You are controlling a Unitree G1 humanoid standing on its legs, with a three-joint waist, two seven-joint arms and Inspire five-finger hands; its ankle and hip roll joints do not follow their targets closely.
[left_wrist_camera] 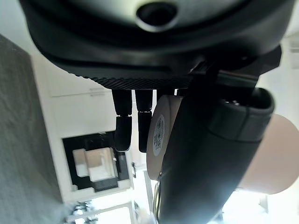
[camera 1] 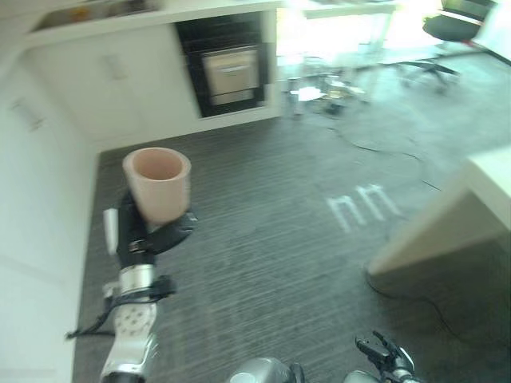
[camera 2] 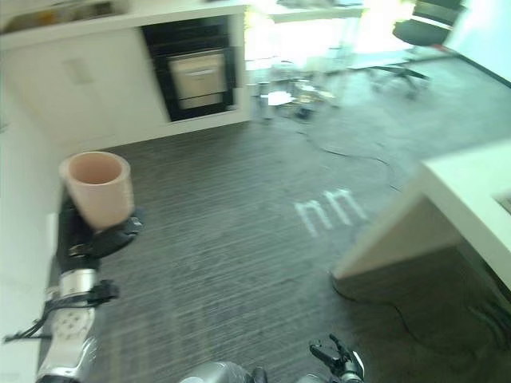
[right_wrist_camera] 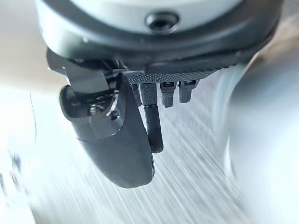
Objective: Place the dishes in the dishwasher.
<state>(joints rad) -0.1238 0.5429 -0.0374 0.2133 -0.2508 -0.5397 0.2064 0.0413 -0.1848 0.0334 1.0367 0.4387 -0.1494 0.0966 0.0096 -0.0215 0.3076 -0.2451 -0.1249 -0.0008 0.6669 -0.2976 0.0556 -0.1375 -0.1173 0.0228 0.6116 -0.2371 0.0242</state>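
A pale pink cup (camera 1: 160,183) is held upright, mouth up, over the dark striped floor at the left. My left hand (camera 1: 140,231) is shut on its lower part. In the left wrist view the thumb (left_wrist_camera: 210,177) lies across the cup's wall (left_wrist_camera: 275,154) and the fingers (left_wrist_camera: 122,135) curl past its base. My right hand (camera 1: 387,359) hangs low near the bottom edge, open and holding nothing; in the right wrist view its thumb (right_wrist_camera: 117,144) and fingers stand apart over the floor. A dark built-in appliance (camera 1: 231,72) with a pale front sits in the far cabinets.
White cabinets (camera 1: 32,199) run along the left side and the back wall. A white counter corner (camera 1: 471,207) juts in from the right. Loose clutter (camera 1: 327,88) and an office chair (camera 1: 447,32) stand far back right. Open floor (camera 1: 279,239) lies between.
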